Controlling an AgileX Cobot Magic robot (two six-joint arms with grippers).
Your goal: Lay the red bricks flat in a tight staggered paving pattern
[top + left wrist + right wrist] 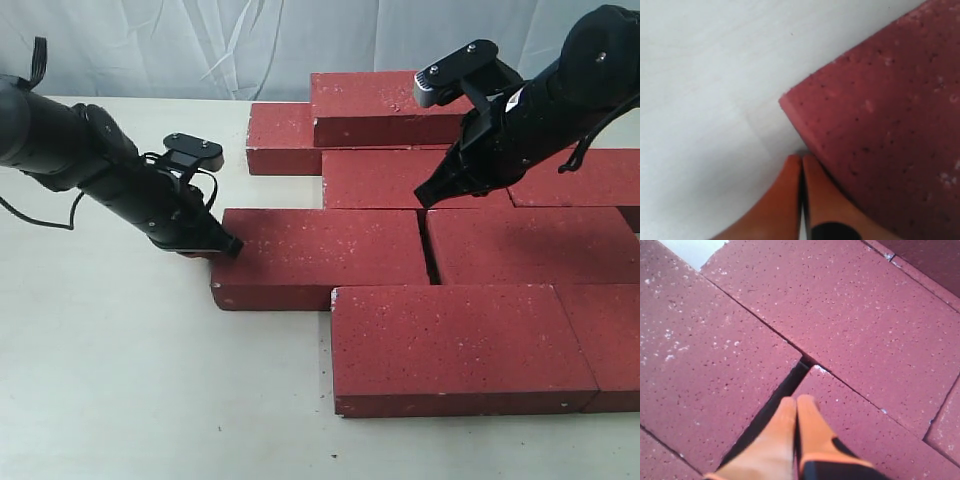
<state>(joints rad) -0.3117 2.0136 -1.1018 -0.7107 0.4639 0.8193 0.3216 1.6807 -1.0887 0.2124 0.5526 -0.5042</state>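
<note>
My left gripper (pixel 228 246): fingers (pixel 785 192) pressed together with nothing between them. The tips are against the end face of the middle-row left brick (pixel 320 255), near its corner, low by the table (pixel 120 380).

The red bricks (pixel 450 300) lie flat on the table, right of centre, in staggered rows with mostly tight joints. The front brick (pixel 450 345) butts against the middle row. There is a dark gap (pixel 429 255) between the middle-row left brick and the middle-row right brick (pixel 530 245).

My right gripper (pixel 428 196): fingers (pixel 817 432) also closed on each other, holding nothing. The tip is at the far end of that gap, and it is clear of the bricks, not touching. The back brick (pixel 375 100) looks to sit higher than its neighbours.
</note>
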